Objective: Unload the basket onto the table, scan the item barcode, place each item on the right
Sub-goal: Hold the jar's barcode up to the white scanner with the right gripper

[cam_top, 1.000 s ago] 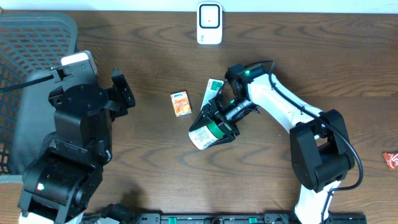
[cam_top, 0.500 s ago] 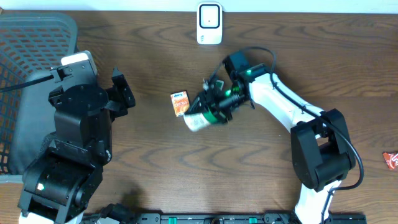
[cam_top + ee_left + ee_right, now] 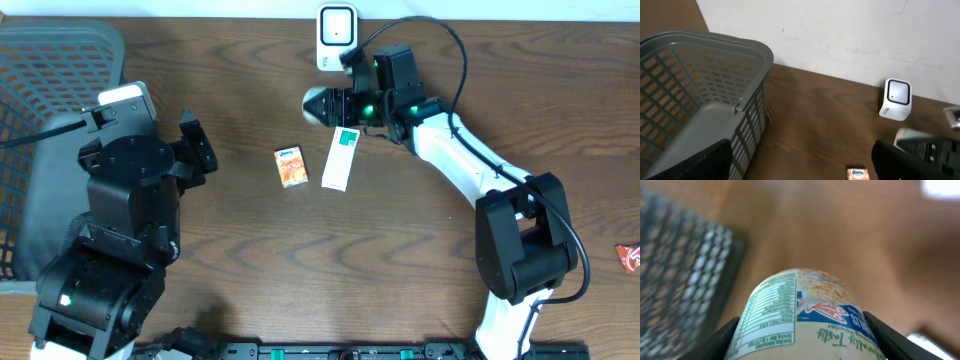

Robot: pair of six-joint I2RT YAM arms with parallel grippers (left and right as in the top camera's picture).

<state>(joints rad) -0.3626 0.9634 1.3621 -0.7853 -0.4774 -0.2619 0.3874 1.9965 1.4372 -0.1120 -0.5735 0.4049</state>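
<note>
The item is a white canister point(image 3: 318, 103) with a green band and a printed label point(image 3: 800, 315). My right gripper point(image 3: 345, 105) is shut on it, one finger on each side, and holds it on its side above the table. The canister's end points left, just below and in front of the white barcode scanner point(image 3: 337, 38) at the table's far edge. No barcode shows on the label side that faces the right wrist camera. At the left, beside the basket, my left gripper point(image 3: 802, 165) stands open with nothing in it; its view takes in the scanner point(image 3: 896, 98).
A grey mesh basket point(image 3: 40, 60) stands at the far left. A small orange box point(image 3: 291, 167) and a green and white box point(image 3: 341, 160) lie mid-table under the right arm. A red packet point(image 3: 628, 257) lies at the right edge.
My right gripper has carried the canister from over mid-table away to the scanner, uncovering the green and white box. The left arm has not moved.
</note>
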